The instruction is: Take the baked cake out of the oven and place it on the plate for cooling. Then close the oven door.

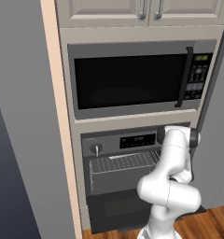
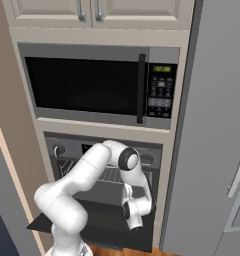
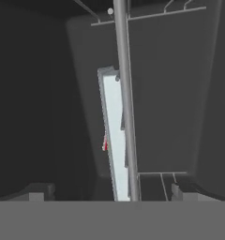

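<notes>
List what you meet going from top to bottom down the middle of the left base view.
Cabinet doors → microwave → oven control strip with knob and display → wire rack → open oven door.

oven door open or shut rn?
Open. The oven door is folded down flat below the cavity, and the wire rack inside the oven is exposed.

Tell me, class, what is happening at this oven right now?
A white robot arm is working at the built-in oven below the microwave. The oven door is folded down open, and the wire rack shows inside. The arm bends down in front of the opening, its tool low over the door. In the hand view the open tool looks into the dark cavity and holds nothing.
</notes>
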